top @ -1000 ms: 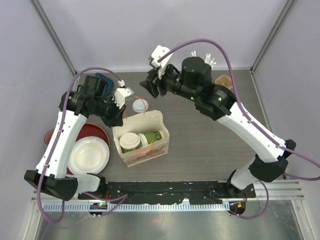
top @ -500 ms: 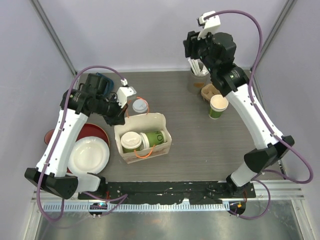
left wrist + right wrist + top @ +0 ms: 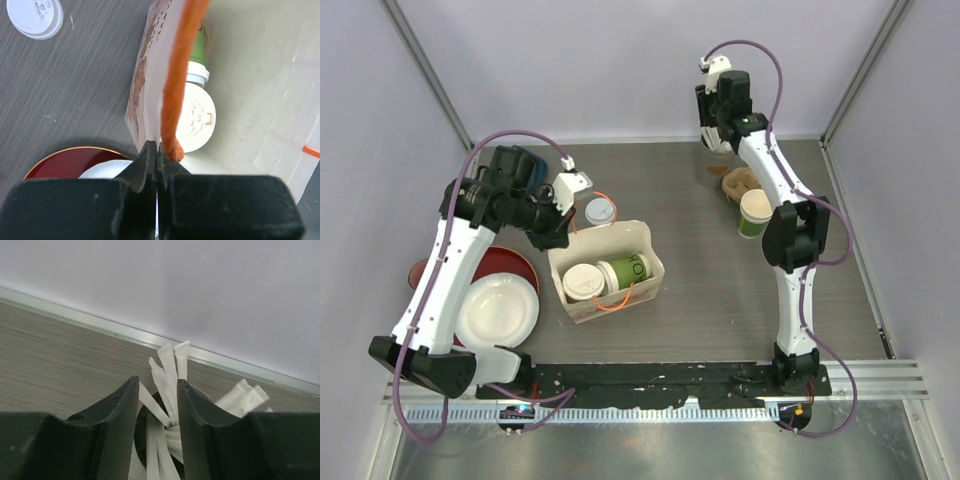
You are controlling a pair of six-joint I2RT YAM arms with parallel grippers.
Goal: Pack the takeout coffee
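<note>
A: Looking at the left arm first, how does it stand?

B: Its base sits at 7 o'clock on the tabletop (image 3: 710,290). The upper link climbs the left side, the elbow bends near 10 o'clock, and the forearm reaches in toward the centre. The left end effector (image 3: 157,149) has its fingers pressed together on the rim of the paper bag (image 3: 605,243), just where the orange handle (image 3: 177,75) meets it, at the bag's 10 o'clock corner.

A: And the coffee?

B: The bag stands open in the middle of the tabletop. One cup stands upright and one lies on its side in it, touching: a lidded cup (image 3: 583,283) at the 9 o'clock end and a green cup (image 3: 628,271) at the 3 o'clock end. A loose lid (image 3: 600,211) lies flat just beyond the bag at 12 o'clock. A standing cup (image 3: 755,213) is upright at 2 o'clock, well apart from the bag.

A: The right arm?

B: It is stretched almost straight from its base at 5 o'clock up to the far edge at 1 o'clock, wrist tipped down. The right end effector (image 3: 157,381) has its fingers apart, with a bundle of white straws (image 3: 172,360) between them. Whether either finger presses a straw, I cannot tell.

A: Anything by the left arm?

B: A red plate (image 3: 515,262) and a white bowl (image 3: 498,312) at 8 o'clock.
</note>
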